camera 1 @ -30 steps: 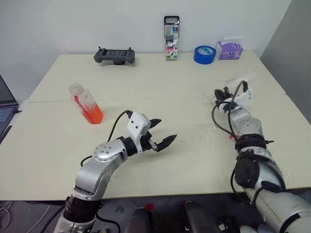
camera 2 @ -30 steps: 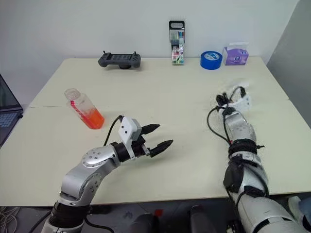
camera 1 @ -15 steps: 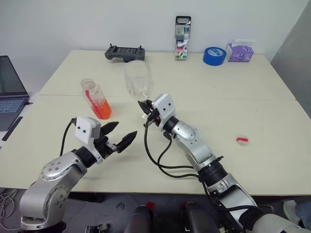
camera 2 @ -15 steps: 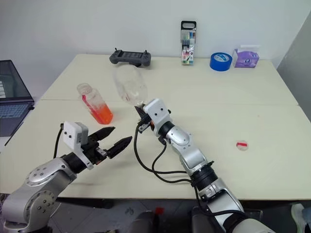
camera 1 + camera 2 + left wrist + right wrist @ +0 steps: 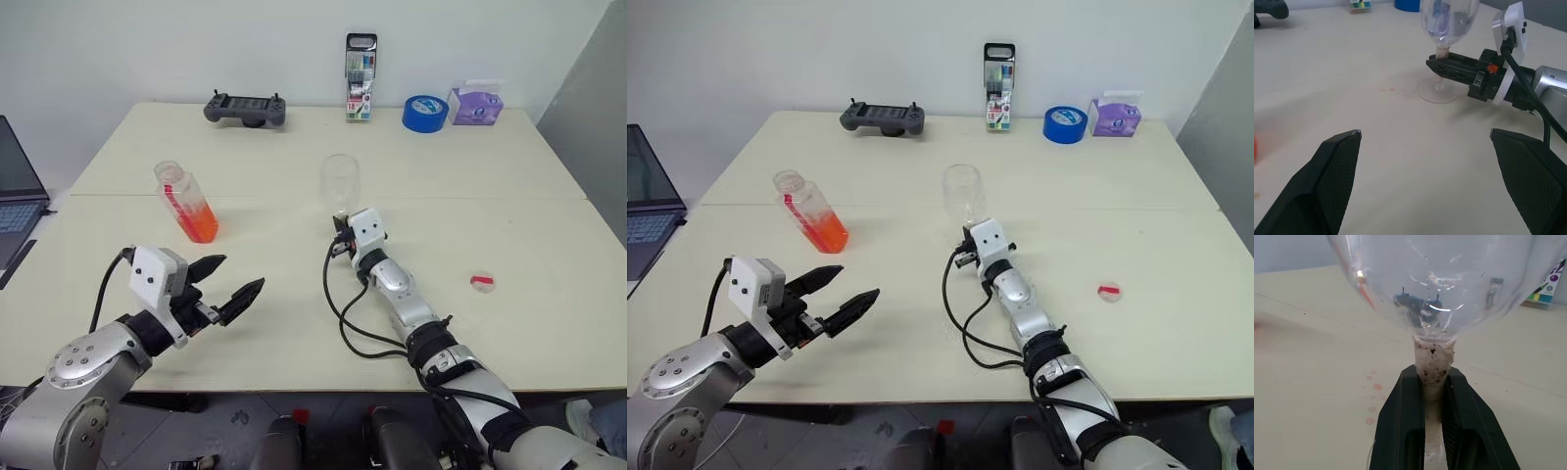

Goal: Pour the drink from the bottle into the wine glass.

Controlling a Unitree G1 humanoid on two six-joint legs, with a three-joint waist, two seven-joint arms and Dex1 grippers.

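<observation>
The wine glass (image 5: 339, 181) stands upright at mid table, its foot (image 5: 1439, 93) on the tabletop. My right gripper (image 5: 340, 233) is shut on its stem (image 5: 1433, 364), just under the bowl. The bowl holds no liquid. The bottle (image 5: 184, 203) stands uncapped to the left of the glass, tilted a little, with the orange-red drink (image 5: 199, 223) in its lower half. My left gripper (image 5: 243, 272) hovers open near the front left of the table, apart from both, and points toward the glass.
A pink-red cap (image 5: 482, 282) lies on the table at the right. Along the far edge are a game controller (image 5: 245, 108), a marker box (image 5: 360, 64), a blue tape roll (image 5: 424, 113) and a purple tissue pack (image 5: 468, 103). A laptop (image 5: 15, 196) sits off the left edge.
The view has shifted. My right gripper turned the glass from tilted to upright and lowered it onto the table. My left gripper drew back to the left, still open.
</observation>
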